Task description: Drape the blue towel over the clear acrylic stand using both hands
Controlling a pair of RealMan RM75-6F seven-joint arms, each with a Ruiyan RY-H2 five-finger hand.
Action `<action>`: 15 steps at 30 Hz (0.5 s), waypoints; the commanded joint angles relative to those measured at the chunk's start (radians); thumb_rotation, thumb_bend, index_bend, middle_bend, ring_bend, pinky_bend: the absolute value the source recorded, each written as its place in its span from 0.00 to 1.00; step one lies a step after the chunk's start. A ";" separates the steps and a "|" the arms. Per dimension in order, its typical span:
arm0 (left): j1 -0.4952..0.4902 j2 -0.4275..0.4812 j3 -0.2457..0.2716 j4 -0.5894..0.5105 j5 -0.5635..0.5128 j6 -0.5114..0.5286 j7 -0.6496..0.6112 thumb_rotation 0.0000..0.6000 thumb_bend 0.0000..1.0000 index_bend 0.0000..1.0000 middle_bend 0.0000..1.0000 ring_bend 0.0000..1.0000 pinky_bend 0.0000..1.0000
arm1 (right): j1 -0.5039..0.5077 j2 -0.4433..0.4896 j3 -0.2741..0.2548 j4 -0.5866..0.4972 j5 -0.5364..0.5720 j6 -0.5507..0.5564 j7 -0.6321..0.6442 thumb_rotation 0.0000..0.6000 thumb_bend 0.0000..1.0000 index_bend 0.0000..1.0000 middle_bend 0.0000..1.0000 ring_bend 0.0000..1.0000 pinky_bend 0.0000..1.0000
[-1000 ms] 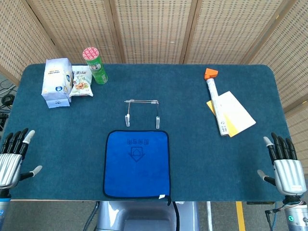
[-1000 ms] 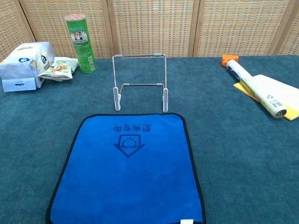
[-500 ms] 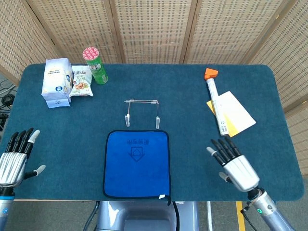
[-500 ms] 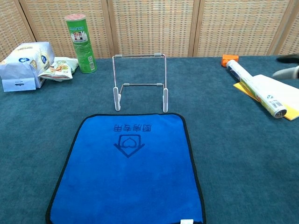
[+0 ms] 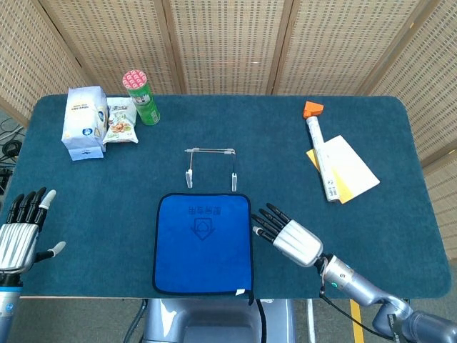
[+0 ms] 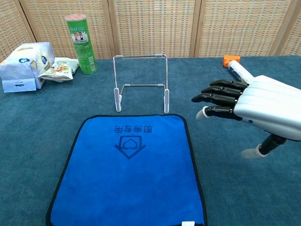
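The blue towel [image 5: 203, 243] [image 6: 128, 172] lies flat on the table in front of me, with a dark printed mark and black edging. Just beyond its far edge stands the clear acrylic stand [image 5: 211, 166] [image 6: 141, 84], upright and bare. My right hand [image 5: 289, 236] [image 6: 256, 113] hovers open just right of the towel, fingers stretched toward its right edge, not touching it. My left hand [image 5: 23, 232] is open at the table's front left edge, far from the towel; the chest view does not show it.
A green tube can [image 5: 141, 97], a white packet [image 5: 85, 122] and a snack bag [image 5: 121, 128] sit at the back left. An orange-capped roll [image 5: 320, 156] and yellow-white papers [image 5: 348, 168] lie at the right. The table [image 5: 400, 128] is covered in dark teal cloth.
My right hand has swept left from the table's front right corner to just beside the towel's right edge. My left hand has barely shifted. Towel and stand are unmoved.
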 commanded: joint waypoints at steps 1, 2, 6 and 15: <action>-0.008 -0.006 -0.004 0.000 -0.012 -0.016 0.014 1.00 0.00 0.00 0.00 0.00 0.00 | 0.062 -0.044 0.018 0.051 0.023 -0.064 0.022 1.00 0.00 0.20 0.07 0.00 0.00; -0.010 -0.008 -0.004 0.000 -0.016 -0.021 0.016 1.00 0.00 0.00 0.00 0.00 0.00 | 0.072 -0.050 0.019 0.057 0.028 -0.072 0.026 1.00 0.00 0.20 0.07 0.00 0.00; -0.015 -0.014 -0.007 0.003 -0.026 -0.031 0.024 1.00 0.00 0.00 0.00 0.00 0.00 | 0.103 -0.073 0.016 0.070 0.049 -0.092 0.037 1.00 0.00 0.20 0.07 0.00 0.00; -0.021 -0.017 -0.011 0.007 -0.044 -0.043 0.025 1.00 0.00 0.00 0.00 0.00 0.00 | 0.143 -0.124 -0.014 0.126 0.062 -0.097 0.049 1.00 0.00 0.20 0.08 0.00 0.00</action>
